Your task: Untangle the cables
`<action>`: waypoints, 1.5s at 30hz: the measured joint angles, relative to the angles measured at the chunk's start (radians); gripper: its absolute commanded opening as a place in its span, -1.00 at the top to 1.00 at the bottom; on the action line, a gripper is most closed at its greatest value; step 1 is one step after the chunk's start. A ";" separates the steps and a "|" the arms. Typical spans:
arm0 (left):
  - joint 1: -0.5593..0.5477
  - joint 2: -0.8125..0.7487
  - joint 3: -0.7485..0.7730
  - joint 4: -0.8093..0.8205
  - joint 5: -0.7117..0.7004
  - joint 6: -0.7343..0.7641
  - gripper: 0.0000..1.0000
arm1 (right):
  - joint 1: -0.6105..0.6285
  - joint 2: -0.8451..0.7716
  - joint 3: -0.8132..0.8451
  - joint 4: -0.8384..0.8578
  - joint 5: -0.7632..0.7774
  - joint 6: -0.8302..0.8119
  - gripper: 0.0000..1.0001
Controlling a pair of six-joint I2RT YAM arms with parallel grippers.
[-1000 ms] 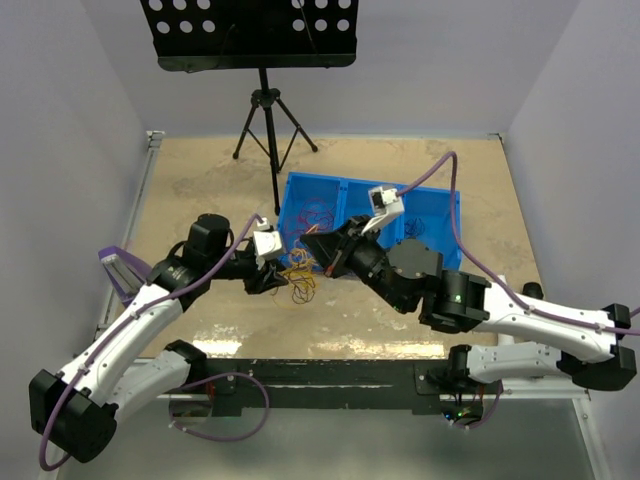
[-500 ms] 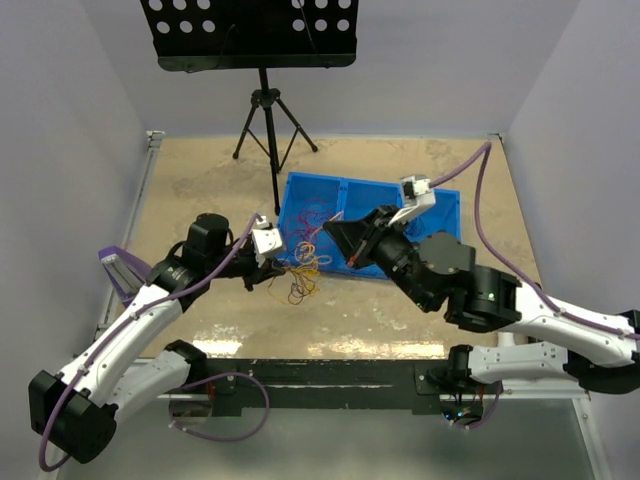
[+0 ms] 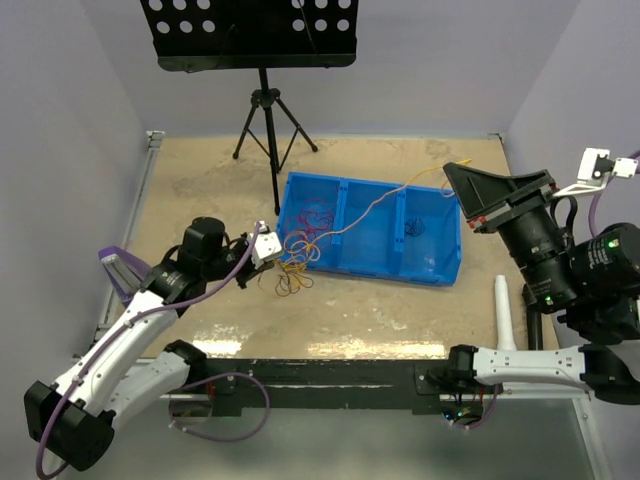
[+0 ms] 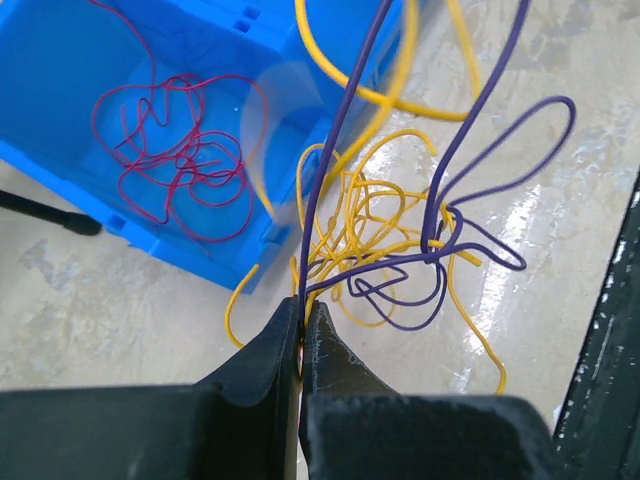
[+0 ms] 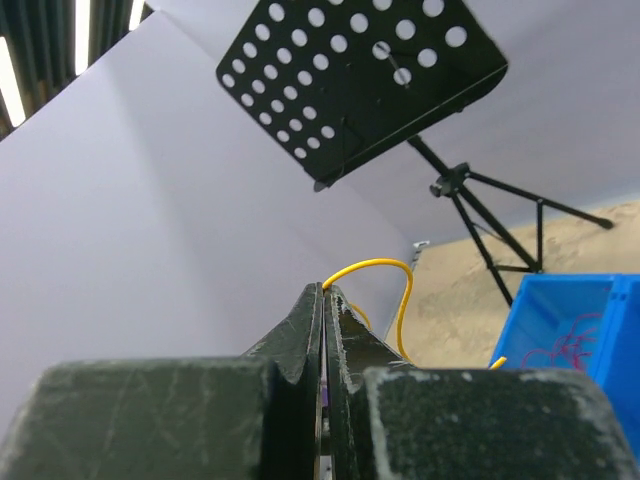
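A tangle of thin yellow and purple wires [image 3: 293,272] hangs from my left gripper at the blue bin's [image 3: 432,272] left front corner; it also shows in the left wrist view [image 4: 385,250]. My left gripper [image 3: 264,250] is shut on purple and yellow strands at the tangle's edge [image 4: 302,318]. My right gripper [image 3: 458,170] is raised high at the right, shut on the end of one yellow wire [image 3: 375,207] that stretches from the tangle over the bin. The wire loops out of the closed jaws [image 5: 385,265]. A red wire [image 4: 185,150] lies in the bin's left compartment.
A dark wire [image 3: 420,225] lies in the bin's right compartment. A black music stand [image 3: 250,30] on a tripod [image 3: 268,115] stands at the back; it shows in the right wrist view [image 5: 360,70]. A white tube [image 3: 503,310] lies at the right front.
My right arm has risen and swung far right, drawing one yellow wire out of the tangle across the bin. My left gripper has closed on the tangle, which shifted slightly.
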 measured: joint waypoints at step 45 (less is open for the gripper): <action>0.027 -0.024 -0.478 0.130 -0.711 0.514 1.00 | -0.002 0.008 0.410 0.491 0.446 -0.750 1.00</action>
